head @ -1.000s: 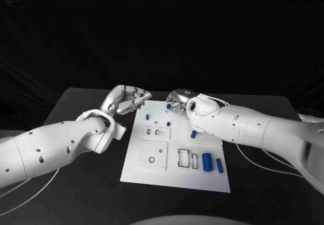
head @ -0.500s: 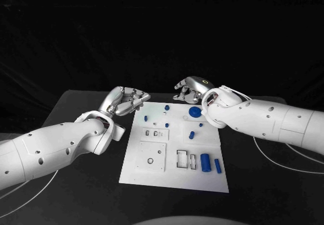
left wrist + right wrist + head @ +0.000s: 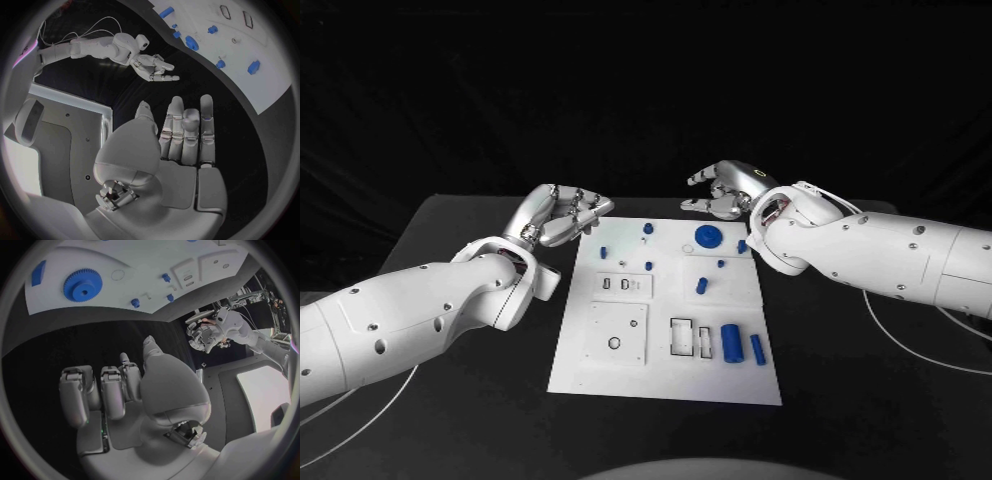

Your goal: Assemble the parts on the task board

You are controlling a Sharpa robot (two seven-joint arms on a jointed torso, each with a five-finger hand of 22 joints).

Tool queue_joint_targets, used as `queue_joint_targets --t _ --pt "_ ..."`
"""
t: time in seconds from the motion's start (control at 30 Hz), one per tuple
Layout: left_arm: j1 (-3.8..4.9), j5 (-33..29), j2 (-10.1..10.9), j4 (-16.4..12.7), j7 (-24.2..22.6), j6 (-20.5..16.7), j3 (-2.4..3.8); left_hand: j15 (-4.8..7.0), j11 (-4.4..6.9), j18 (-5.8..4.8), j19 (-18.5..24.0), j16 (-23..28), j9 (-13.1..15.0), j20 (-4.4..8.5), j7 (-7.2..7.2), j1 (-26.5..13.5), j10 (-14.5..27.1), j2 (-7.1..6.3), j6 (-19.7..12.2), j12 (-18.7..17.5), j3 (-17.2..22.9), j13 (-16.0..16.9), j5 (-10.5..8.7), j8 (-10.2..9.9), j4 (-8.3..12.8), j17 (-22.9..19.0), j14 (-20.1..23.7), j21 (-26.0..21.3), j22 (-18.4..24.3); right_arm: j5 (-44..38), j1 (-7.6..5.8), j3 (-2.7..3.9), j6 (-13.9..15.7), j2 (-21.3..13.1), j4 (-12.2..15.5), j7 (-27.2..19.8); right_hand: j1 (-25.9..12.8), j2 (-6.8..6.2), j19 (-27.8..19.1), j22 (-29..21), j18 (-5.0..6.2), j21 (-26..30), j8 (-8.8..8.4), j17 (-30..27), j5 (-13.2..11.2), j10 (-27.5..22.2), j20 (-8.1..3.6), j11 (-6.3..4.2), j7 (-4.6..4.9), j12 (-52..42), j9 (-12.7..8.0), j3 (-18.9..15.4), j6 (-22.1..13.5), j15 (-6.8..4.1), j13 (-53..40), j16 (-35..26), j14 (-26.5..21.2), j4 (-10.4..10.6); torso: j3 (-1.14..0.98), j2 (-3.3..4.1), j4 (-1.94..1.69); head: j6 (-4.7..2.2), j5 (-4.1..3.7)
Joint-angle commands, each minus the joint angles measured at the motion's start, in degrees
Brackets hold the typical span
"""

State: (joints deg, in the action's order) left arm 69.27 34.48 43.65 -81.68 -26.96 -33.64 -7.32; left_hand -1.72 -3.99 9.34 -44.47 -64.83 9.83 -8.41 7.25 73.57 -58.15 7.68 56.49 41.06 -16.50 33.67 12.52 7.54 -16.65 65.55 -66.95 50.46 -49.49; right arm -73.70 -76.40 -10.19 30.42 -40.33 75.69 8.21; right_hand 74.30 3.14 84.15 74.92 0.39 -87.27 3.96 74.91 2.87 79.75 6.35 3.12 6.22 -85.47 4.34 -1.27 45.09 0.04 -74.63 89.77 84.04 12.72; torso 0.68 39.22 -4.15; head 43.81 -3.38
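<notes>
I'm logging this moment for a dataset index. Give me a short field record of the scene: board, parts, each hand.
board: white task board lying flat on the black table
gear: blue gear near the board's far edge
cylinders: two blue cylinders lying side by side toward the board's near right
left hand: left hand over the table beside the board's far left corner, holding nothing
right hand: right hand beyond the board's far edge, fingers curled, holding nothing

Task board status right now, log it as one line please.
left hand: empty, beside board's far left corner | right hand: empty, past far edge | task board: blue gear lying on it | phase: between picks
</notes>
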Motion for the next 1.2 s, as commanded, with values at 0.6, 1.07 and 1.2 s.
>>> queue_joint_targets --t 0.6,1.07,1.2 --pt "0.15 -0.07 -0.51 0.27 -0.51 0.43 0.03 0.18 0.01 0.89 -0.07 0.02 0.01 -0.11 0.28 0.5 0.15 0.08 -0.29 -0.1 -0.3 -0.15 0.35 -0.26 -0.02 -0.06 0.0 -0.53 0.12 -1.94 2.07 -0.24 -10.18 -0.44 -2.54 8.17 -2.54 -0.1 5.85 15.08 -0.39 -2.73 0.82 15.09 1.34 10.25 0.64 -0.54 -0.41 -4.53 1.5 -0.65 4.07 0.35 -15.37 0.23 5.96 -2.13 0.02 0.06 -0.09 0.2 -1.29" --pt "0.15 -0.07 -0.39 0.4 -0.85 0.44 0.03 -0.47 -0.66 0.83 -0.17 11.37 0.29 -0.58 0.8 0.4 2.48 0.49 -0.95 -2.43 -1.38 -2.29 0.34 -0.4 -0.02 -10.03 8.96 -3.98 1.16 -3.05 3.4 -0.24 -12.28 -0.75 -4.17 7.93 -0.66 -0.48 5.85 15.08 -0.39 -2.73 0.41 15.09 4.0 10.25 -0.18 -1.12 -0.26 -4.53 1.68 0.88 4.52 -0.37 -15.37 0.23 5.96 -5.03 0.04 -0.01 -0.1 0.01 -1.37" --pt "0.15 -0.07 -0.27 0.29 -0.96 0.34 0.03 -0.49 -0.68 0.85 -0.29 11.88 0.34 -0.62 0.81 0.5 2.52 0.58 -0.94 -2.59 -1.44 -2.56 0.35 -0.37 -0.02 -10.49 9.09 -4.35 1.29 -3.94 3.7 -0.24 -13.04 -0.62 -4.52 8.37 -0.22 -0.57 5.85 15.08 -0.39 -2.73 0.56 15.09 3.89 10.25 -0.18 -0.98 0.04 -4.53 1.84 1.26 5.14 -0.31 -15.37 0.23 5.96 -5.7 -0.01 0.04 -0.06 -0.03 -1.43"
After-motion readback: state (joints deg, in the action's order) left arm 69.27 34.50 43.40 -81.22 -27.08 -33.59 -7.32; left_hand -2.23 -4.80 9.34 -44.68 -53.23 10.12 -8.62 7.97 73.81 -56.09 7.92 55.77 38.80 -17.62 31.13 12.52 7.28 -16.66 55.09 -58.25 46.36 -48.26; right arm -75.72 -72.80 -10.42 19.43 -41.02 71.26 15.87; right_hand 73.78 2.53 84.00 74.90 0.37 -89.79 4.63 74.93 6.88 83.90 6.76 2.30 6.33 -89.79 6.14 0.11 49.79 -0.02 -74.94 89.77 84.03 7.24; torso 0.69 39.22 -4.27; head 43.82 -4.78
